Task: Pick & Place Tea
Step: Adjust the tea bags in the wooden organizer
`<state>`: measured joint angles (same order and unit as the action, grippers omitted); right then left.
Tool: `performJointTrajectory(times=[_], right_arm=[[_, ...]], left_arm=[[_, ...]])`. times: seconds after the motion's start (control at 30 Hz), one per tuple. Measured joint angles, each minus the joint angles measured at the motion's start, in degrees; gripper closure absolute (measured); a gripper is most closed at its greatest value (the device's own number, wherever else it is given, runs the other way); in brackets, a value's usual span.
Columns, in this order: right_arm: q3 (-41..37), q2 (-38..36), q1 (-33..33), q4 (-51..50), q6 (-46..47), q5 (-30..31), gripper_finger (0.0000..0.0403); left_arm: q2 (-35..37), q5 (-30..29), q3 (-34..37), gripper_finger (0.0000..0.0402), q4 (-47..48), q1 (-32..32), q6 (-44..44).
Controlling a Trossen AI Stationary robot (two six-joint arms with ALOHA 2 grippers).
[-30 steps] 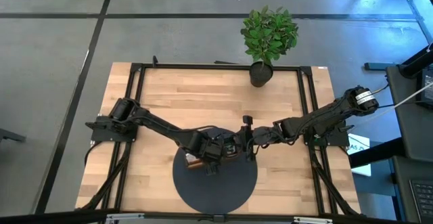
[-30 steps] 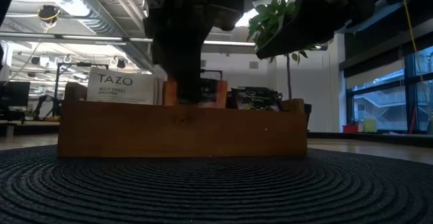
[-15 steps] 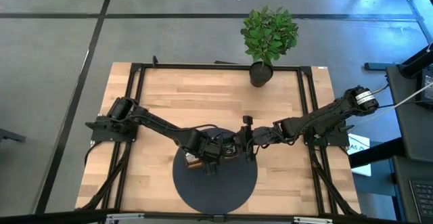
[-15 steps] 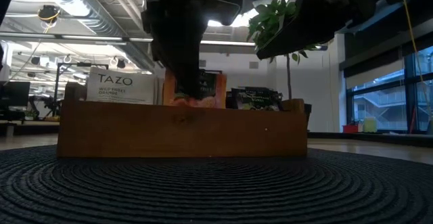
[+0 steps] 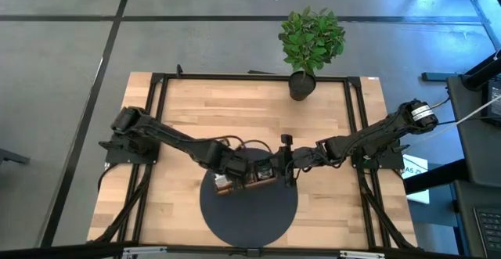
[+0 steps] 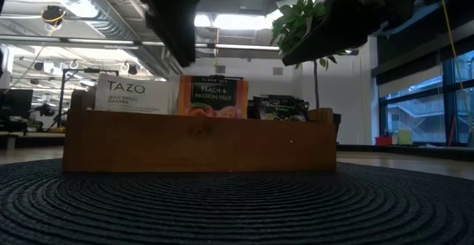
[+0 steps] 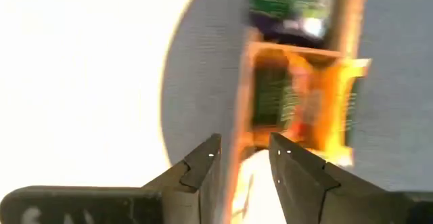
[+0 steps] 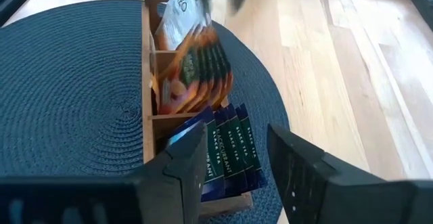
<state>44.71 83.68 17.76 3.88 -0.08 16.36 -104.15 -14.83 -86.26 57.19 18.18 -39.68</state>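
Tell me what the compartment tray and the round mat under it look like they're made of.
The tray looks like plain wood with a matte finish: warm brown, faint grain on its side wall. The round mat looks like woven cord or fibre, dark blue-grey, with concentric ribbed rings; the exact fibre cannot be told.

A robotics lab or industrial test space is indicated. In the low view, exposed ceiling ducting (image 6: 96,8) and strip lights (image 6: 222,21) are seen overhead, with equipment racks (image 6: 44,104) along a far wall and tall glazed windows (image 6: 418,101) beside them (a building is visible outside). From above, a butcher-block table (image 5: 250,110) bolted into a black metal frame (image 5: 156,102) is shown standing on a grey concrete floor (image 5: 70,55) marked with dark lines. A potted plant (image 5: 311,44) is set at the table's far edge, and a desk with a keyboard (image 5: 487,228) is glimpsed beside the rig.
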Motion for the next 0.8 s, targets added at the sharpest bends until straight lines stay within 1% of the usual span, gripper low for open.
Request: performJointTrajectory(times=[0.07,0.1,0.23,0.33,0.4,0.6,0.8], right_arm=[[0.0,0.0,0.0,-0.1,0.0,0.0,0.0247],[0.0,0.0,0.0,-0.1,0.0,0.0,0.0247],[0.0,0.0,0.0,-0.2,0.0,0.0,0.0247],[0.0,0.0,0.0,-0.2,0.0,0.0,0.0247],[0.0,0.0,0.0,-0.2,0.0,0.0,0.0247],[0.0,0.0,0.0,-0.2,0.0,0.0,0.0247],[0.0,0.0,0.0,-0.2,0.0,0.0,0.0247]], left_arm=[[1.5,-4.4,0.6,0.0281,2.1,0.8,-2.7],[1.9,-5.5,1.2,0.0281,3.1,1.2,-4.5],[2.0,-5.4,4.8,0.0285,3.7,2.5,-9.3],[2.0,-3.4,8.5,0.0285,4.0,3.4,-14.6],[2.0,-3.1,9.8,0.0284,4.2,4.2,-17.4],[2.1,-3.2,9.9,0.0282,4.5,6.4,-19.6],[4.7,-7.1,9.7,0.0285,7.9,7.6,-22.7]])
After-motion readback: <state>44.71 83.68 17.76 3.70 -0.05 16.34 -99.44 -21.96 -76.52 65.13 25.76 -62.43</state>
